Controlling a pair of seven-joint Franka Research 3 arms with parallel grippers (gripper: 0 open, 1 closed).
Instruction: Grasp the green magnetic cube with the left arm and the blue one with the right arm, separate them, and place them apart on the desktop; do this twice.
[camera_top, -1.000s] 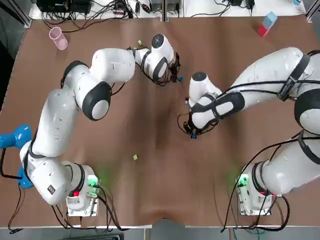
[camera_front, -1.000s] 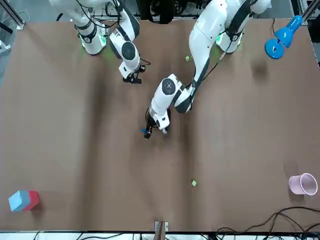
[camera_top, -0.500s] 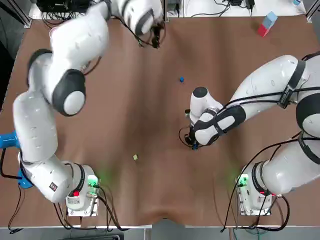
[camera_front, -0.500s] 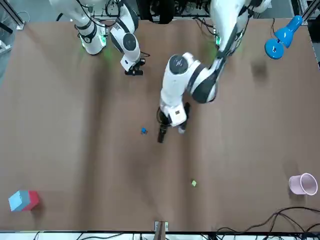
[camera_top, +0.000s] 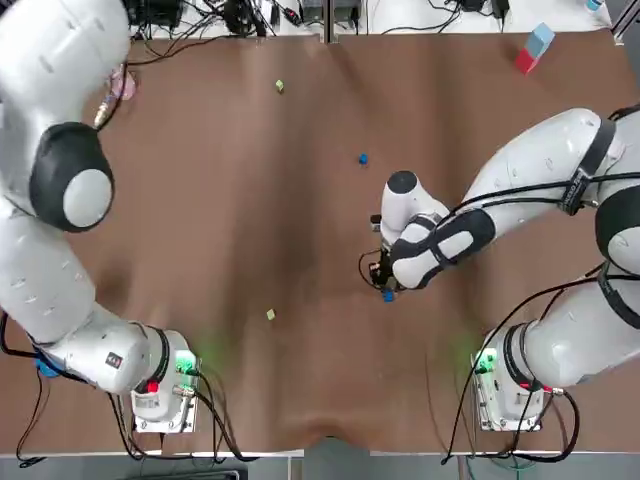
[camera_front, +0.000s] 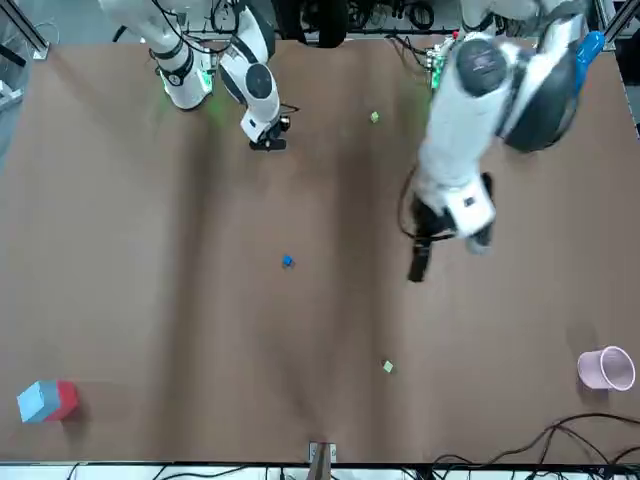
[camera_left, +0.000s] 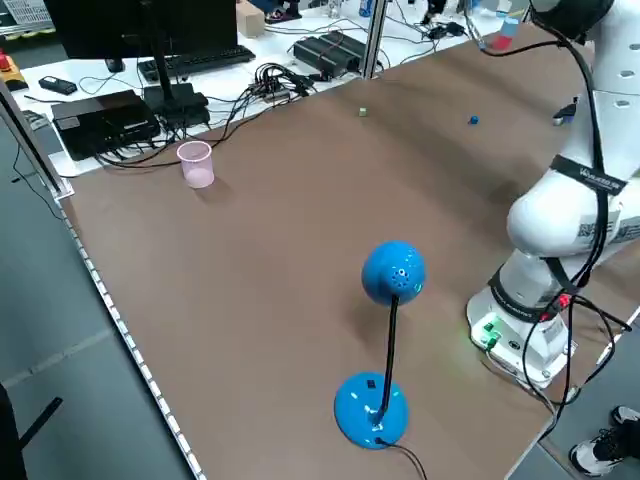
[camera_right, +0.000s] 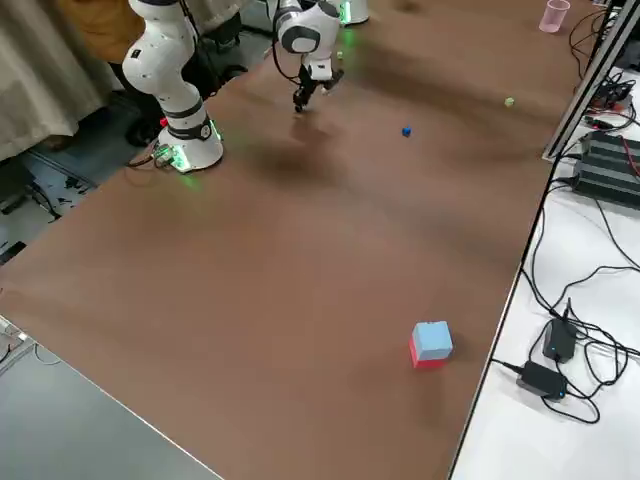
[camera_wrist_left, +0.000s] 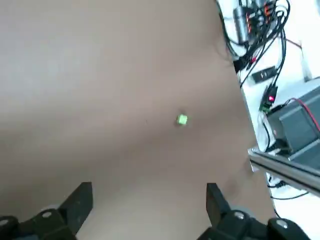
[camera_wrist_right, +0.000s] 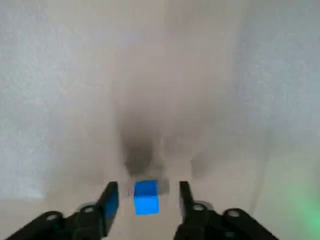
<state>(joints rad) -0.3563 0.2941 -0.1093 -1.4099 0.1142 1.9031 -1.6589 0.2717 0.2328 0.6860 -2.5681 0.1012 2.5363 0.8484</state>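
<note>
Nearest the bases I see one green cube (camera_top: 270, 315) lying alone, toward the near edge of the table (camera_top: 200, 220). A little farther, off to the right, the right gripper (camera_top: 384, 285) is down at the tabletop. Its fingers are slightly parted around a blue cube (camera_wrist_right: 146, 196) — gaps on both sides. Beyond lies a second blue cube (camera_top: 362, 158), then a far green cube (camera_top: 279, 87) by the far edge. The left gripper (camera_front: 417, 268) hangs high, spread wide, empty.

Overhead, the left arm (camera_top: 40, 270) hides most of the pink cup (camera_top: 126, 88); from the front it is in plain view.
</note>
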